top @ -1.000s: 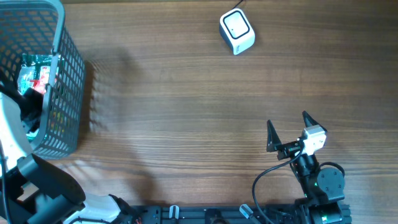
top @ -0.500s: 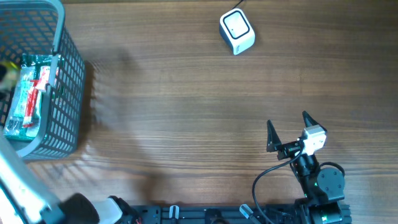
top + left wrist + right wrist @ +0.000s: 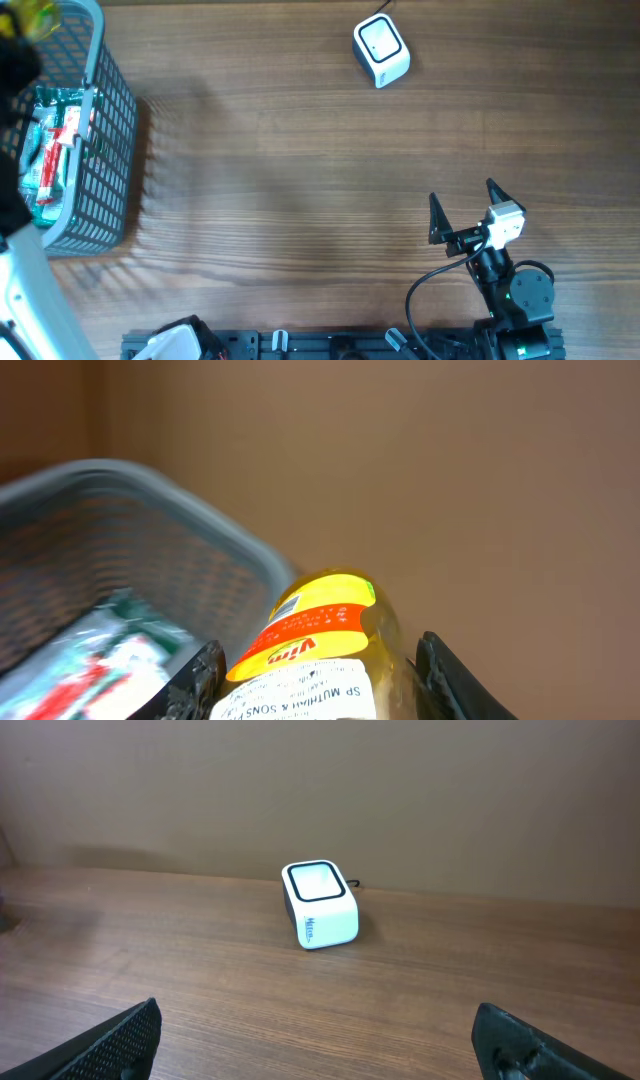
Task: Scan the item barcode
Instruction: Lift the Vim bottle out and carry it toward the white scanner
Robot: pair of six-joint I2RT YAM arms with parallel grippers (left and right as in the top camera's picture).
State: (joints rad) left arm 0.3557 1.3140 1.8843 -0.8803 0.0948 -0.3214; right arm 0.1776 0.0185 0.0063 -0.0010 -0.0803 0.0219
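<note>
Carriage step of the scan, as I judged it from my console; the left gripper pinched a yellow bottle between its two fingers, the orange label turned toward the wrist camera; in the overhead view the bottle showed only as a yellow blur at the far left corner, above the rim of the grey basket; a red-and-green packet lay inside the basket; the white scanner stood alone on the bench, well apart from the basket, its window facing up; the right gripper hung spread wide over the near right of the bench, holding nothing, the scanner square in its wrist view; I could not make out a barcode on the bottle from any view; the next move, in my judgement, called for carrying the bottle across the bench to the scanner and turning it until the barcode faced the window; the grip looked slight enough that a slip or twist of the bottle seemed the main hazard.
</note>
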